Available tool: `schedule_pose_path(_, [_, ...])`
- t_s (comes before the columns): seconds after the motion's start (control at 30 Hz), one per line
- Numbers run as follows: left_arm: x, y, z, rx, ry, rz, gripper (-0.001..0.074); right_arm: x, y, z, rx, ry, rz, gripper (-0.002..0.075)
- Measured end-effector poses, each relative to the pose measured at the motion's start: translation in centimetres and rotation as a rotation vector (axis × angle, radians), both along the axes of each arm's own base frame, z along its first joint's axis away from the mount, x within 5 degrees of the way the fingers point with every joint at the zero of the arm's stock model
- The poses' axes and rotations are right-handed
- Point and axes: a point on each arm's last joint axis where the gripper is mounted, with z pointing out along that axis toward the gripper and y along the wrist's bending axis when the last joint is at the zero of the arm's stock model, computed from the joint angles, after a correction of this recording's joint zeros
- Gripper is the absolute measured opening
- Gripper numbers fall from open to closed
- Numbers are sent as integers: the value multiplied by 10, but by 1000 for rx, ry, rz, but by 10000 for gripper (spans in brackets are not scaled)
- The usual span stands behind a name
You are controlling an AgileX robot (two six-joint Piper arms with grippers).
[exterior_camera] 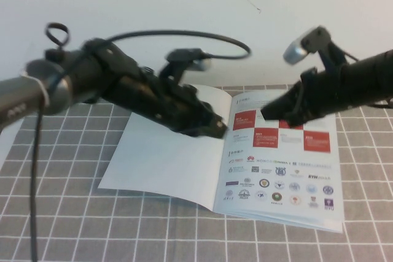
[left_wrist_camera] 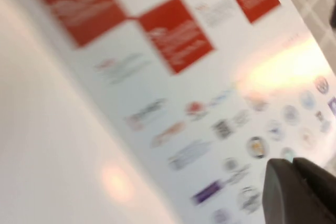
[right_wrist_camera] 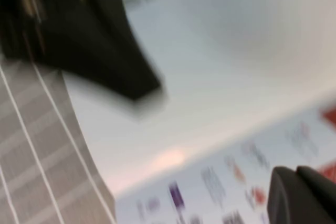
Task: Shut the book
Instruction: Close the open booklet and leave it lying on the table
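**Booklet open, both grippers over its far half**

We see the booklet [exterior_camera: 178,164] lying open on the grey checked tablecloth [exterior_camera: 61,225], blank page on the robot's left, printed page on its right. Its spine runs from the far side toward the robot, and the spread is widest left to right. The left gripper [exterior_camera: 216,128] is at the gutter, the right gripper [exterior_camera: 268,115] over the printed page. We cannot tell whether either is parted or closed.

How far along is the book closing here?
Nothing done yet: the book lies open flat on the checked cloth. In hand: the left gripper and right gripper both hang over the pages near the spine. To do: catching one side and folding it shut.
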Motion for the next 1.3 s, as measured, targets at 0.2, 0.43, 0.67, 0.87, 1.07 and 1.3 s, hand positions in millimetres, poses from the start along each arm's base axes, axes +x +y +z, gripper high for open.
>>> schedule_pose_path(0.2, [26, 70, 2, 140, 54, 229, -4, -1, -10, -38, -198, 142, 9, -3])
schedule_pose_path(0.43, [38, 123, -22, 282, 156, 391, -4, -1, -15, -44, -258, 161, 8, -3])
schedule_pose_path(0.67, [45, 136, -51, 342, 236, 449, -4, 0, -15, -44, -263, 161, 4, -3])
schedule_pose_path(0.87, [48, 141, -53, 368, 228, 500, -4, 3, -14, -63, -269, 223, -6, -3])
schedule_pose_path(1.07, [49, 153, -55, 440, 225, 568, -4, 3, -14, -83, -274, 293, -1, -3])
schedule_pose_path(1.3, [48, 154, -56, 448, 240, 577, -3, 3, -14, -83, -275, 289, -10, -3])
